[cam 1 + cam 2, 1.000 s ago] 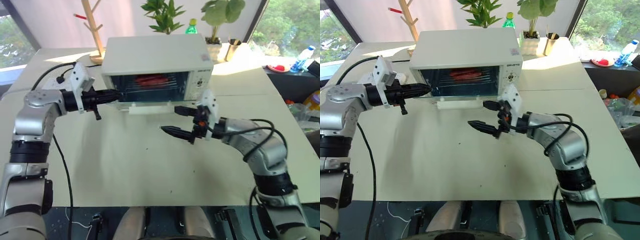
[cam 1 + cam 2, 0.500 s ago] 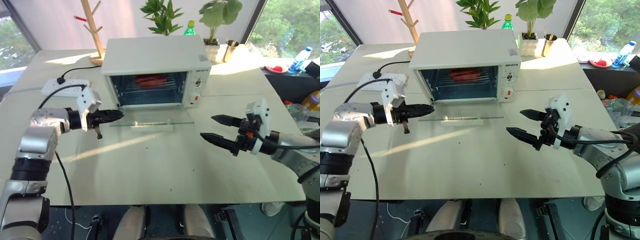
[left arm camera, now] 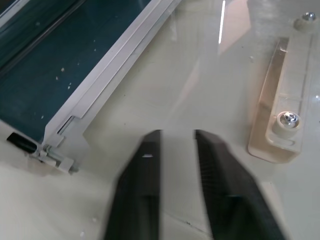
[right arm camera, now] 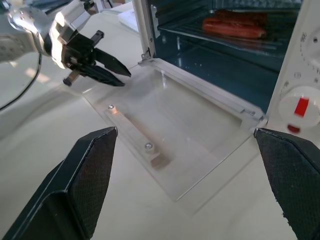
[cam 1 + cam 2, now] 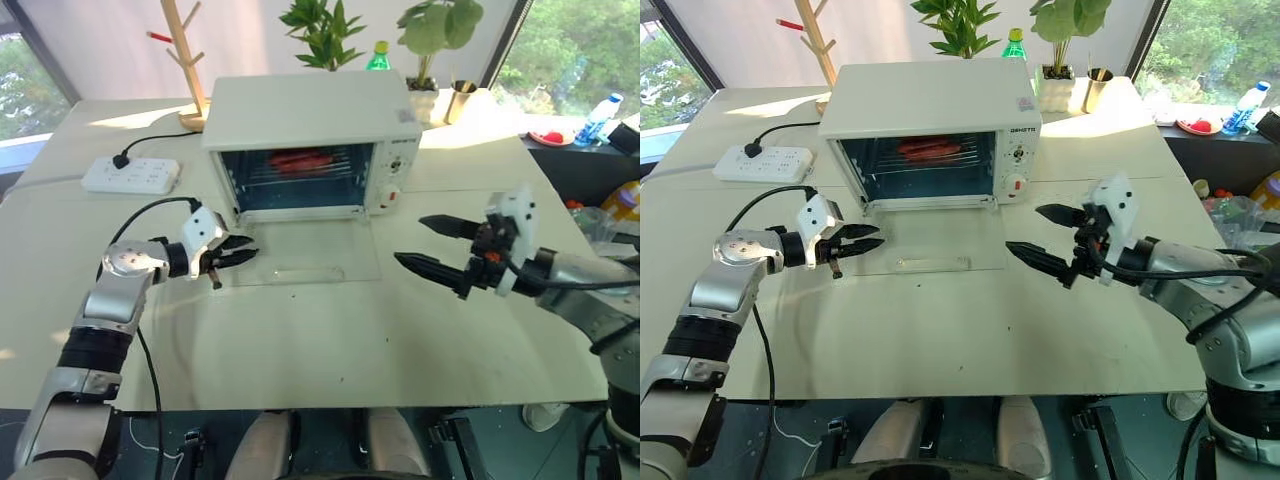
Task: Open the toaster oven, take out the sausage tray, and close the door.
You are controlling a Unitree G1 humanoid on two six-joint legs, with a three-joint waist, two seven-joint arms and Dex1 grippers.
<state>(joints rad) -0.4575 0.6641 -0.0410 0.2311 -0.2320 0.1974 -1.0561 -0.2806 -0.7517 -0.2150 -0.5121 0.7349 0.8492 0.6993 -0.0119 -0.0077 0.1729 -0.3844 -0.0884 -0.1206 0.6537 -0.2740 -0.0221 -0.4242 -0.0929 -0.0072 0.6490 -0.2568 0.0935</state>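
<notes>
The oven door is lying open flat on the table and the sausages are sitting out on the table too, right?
Not quite. The door does lie open flat, but the sausages are inside the toaster oven on the rack, not out on the table. The right wrist view shows it.

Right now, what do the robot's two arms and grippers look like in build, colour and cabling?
Both arms are jointed silver-grey metal segments with black bands at the joints and loose black cables looping alongside. Each wrist carries a white plastic housing. The left gripper and the right gripper each have two long, tapered black fingers with a fine cross-hatched texture on the inner faces. The right wrist shows small orange-red details.
</notes>
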